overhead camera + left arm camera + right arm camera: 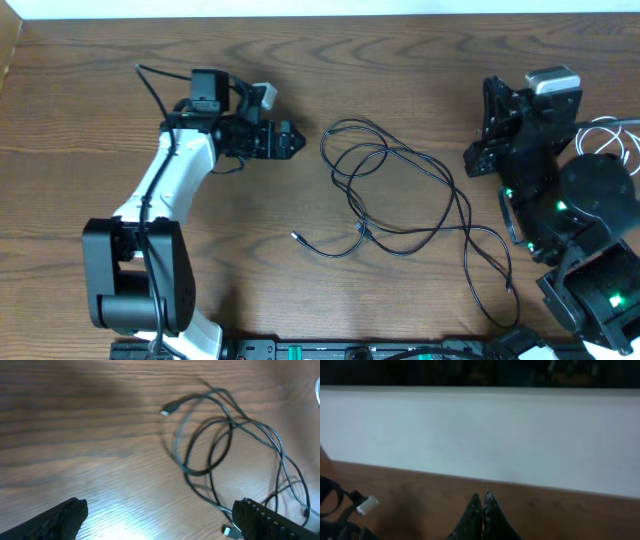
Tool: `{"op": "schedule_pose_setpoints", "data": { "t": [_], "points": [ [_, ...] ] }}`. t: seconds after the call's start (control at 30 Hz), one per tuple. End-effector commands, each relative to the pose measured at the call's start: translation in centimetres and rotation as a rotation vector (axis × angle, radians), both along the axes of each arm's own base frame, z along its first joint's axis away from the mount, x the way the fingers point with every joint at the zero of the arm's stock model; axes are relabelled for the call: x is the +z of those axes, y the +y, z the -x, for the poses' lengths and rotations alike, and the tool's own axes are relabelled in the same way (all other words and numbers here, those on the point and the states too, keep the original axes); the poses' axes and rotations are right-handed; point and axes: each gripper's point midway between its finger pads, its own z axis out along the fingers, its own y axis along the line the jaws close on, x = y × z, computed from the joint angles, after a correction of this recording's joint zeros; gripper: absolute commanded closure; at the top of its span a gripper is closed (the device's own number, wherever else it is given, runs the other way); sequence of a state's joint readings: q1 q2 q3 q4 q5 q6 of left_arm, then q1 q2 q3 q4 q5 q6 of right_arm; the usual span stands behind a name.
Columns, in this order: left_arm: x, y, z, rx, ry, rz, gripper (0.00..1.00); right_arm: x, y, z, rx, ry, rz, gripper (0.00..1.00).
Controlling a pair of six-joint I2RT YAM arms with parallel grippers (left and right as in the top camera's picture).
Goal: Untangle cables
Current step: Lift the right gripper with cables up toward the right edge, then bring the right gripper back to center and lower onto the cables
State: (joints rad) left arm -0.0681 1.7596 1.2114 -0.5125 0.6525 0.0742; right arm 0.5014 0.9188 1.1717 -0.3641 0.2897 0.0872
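- The long thin black cable point(400, 160) lies in loose overlapping loops on the brown wood-grain desk point(100, 100), from the middle of the overhead frame down toward the lower right
- One small plug end point(297, 237) of it rests on the bare desk at the lower left of the tangle; several strands cross each other near the centre of the loops
- The shorter thin white cable point(605, 122) shows only in part at the right edge of the overhead frame, curving beside and partly behind the black right arm point(560, 200), apart from the black loops
- The left pincer point(290, 140), on the white and black left arm point(170, 190), sits left of centre in the overhead frame, pointing toward the black cable's upper loop, near it but not touching
- In the left wrist view its two black fingers stand at the bottom corners, spread wide with nothing between them; the black cable fills the right half ahead of them, a pale plug tip point(166, 410) at upper centre
- The right pincer point(482, 507) is clenched, fingertips pressed together and holding nothing, facing the desk's far edge and a white wall point(480, 435)
- A small white connector point(366, 505) on a dark cord sits at the lower left of that view; which cord it belongs to cannot be told
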Motion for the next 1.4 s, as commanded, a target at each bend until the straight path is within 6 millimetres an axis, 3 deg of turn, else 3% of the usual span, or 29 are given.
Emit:
{"op": "schedule_pose_setpoints", "data": {
  "t": [0.0, 0.17, 0.37, 0.67, 0.87, 1.07, 1.13, 1.37],
  "points": [
    [0.5, -0.9, 0.4, -0.019, -0.016, -0.002, 0.02, -1.6, 0.3, -0.3, 0.001, 0.073, -0.004, 0.88],
    [0.0, -0.4, 0.2, -0.003, -0.022, -0.056, 0.02, -7.0, 3.3, -0.1, 0.155, 0.274, 0.06, 0.59],
    [0.0, -0.4, 0.2, -0.003, -0.023, -0.056, 0.02, -12.7, 7.5, 0.6, 0.366, 0.499, 0.073, 0.53],
    [0.0, -0.4, 0.2, -0.003, -0.022, -0.056, 0.02, -22.8, 10.3, 0.8, 0.471, 0.871, 0.109, 0.6],
    [0.0, -0.4, 0.2, -0.003, -0.023, -0.056, 0.02, -28.3, 12.0, 0.7, 0.504, 1.06, 0.076, 0.61],
    [0.0, -0.4, 0.2, -0.003, -0.023, -0.056, 0.02, -32.6, 12.7, -0.6, 0.389, 1.191, -0.028, 0.61],
    [0.0, -0.4, 0.2, -0.003, -0.023, -0.056, 0.02, -33.8, 13.0, -0.8, 0.348, 1.231, -0.066, 0.65],
    [0.0, -0.4, 0.2, -0.003, -0.023, -0.056, 0.02, -37.9, 14.3, 0.5, 0.336, 1.351, -0.057, 0.67]
  ]
}}
